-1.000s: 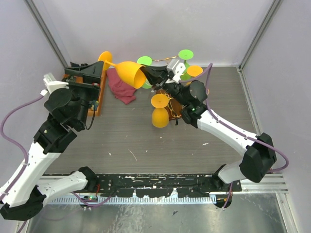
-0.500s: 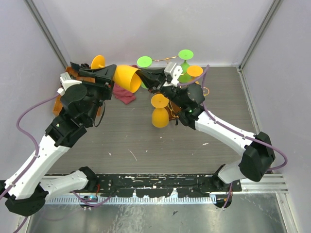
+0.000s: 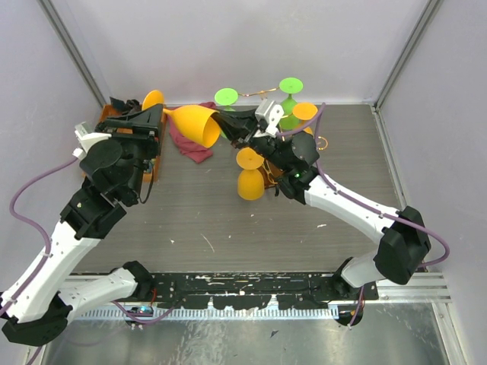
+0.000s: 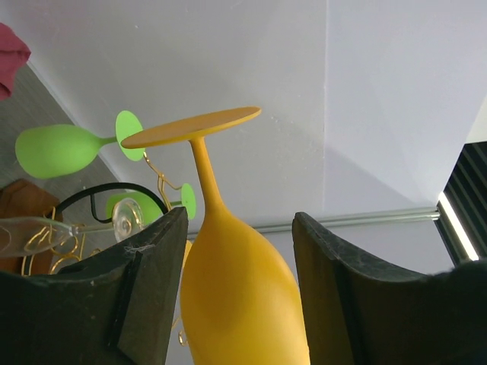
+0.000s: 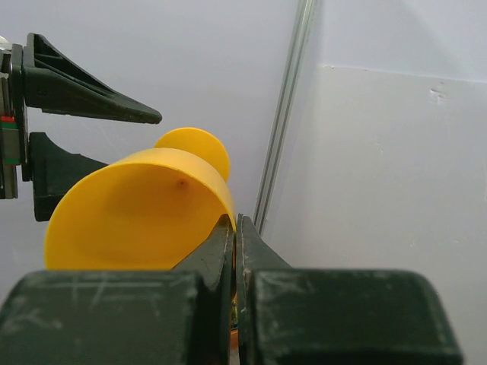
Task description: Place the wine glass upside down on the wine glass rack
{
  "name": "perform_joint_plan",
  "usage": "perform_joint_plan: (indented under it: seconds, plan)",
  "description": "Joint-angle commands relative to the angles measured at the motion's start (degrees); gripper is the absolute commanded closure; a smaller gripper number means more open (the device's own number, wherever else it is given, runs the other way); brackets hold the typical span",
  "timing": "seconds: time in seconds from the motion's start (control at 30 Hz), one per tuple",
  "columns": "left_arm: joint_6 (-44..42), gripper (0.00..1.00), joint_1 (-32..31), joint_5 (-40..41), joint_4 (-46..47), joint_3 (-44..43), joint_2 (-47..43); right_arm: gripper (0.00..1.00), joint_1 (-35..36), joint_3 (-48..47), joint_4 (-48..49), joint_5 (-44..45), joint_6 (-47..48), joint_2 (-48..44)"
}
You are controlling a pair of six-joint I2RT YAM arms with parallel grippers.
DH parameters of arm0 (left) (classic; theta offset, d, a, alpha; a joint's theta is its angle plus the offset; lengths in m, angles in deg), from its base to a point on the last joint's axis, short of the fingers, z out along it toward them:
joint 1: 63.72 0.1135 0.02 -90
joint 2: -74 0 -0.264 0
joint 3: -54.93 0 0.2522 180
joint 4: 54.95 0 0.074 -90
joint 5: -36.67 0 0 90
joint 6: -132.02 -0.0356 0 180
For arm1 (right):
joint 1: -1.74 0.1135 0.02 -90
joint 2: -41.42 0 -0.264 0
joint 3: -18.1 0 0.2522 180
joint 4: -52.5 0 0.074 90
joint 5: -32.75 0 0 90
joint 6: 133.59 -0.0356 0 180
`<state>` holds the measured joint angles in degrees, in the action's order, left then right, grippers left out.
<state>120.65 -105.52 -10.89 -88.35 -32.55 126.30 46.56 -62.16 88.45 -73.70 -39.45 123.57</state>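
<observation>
Straddling the wine glass, jaws apart, left end effector faces right end effector clamping its rim.

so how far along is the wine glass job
Done: green glasses and an orange glass are already on the wine glass rack. In hand: the yellow wine glass is in the air on its side, right pincer shut on its rim, left pincer open around the bowl. Left: turn it foot up and hang it on the rack.

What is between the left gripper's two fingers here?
The bowl of the yellow wine glass, clearest in the left wrist view; the right gripper pinches its rim.
</observation>
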Motion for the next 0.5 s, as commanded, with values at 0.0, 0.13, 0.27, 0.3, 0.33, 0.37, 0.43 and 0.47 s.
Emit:
perform_joint_plan:
  seconds: [0.0,0.13,0.27,0.3,0.33,0.37,0.43,0.47]
  plan:
    - [-0.29,0.36,0.61,2.75,-0.40,1.00,0.19,0.99,0.66,-0.07,3.91,-0.07,-0.77,-1.45]
    - [0.56,0.36,1.09,2.12,-0.43,1.26,0.69,0.99,1.13,0.14,3.97,-0.10,-1.15,-1.85]
    - [1.77,0.39,1.85,0.98,-0.41,1.70,1.03,0.99,1.65,0.39,4.02,-0.01,-1.38,-2.04]
    - [2.01,0.41,1.97,0.63,-0.41,1.87,1.13,0.99,1.84,0.42,4.05,0.04,-1.41,-2.03]
    - [2.31,0.43,2.09,0.33,-0.42,1.90,1.16,0.99,1.97,0.45,4.19,0.20,-1.42,-2.00]
    - [2.61,0.45,2.15,0.02,-0.34,2.02,1.25,0.99,2.06,0.50,4.43,0.38,-1.42,-1.93]
    - [3.13,0.48,2.39,-0.60,-0.30,2.20,1.39,0.99,2.20,0.54,5.04,0.83,-1.37,-1.74]
    - [3.31,0.49,2.42,-0.84,-0.32,2.27,1.51,0.99,2.29,0.48,5.23,0.95,-1.39,-1.61]
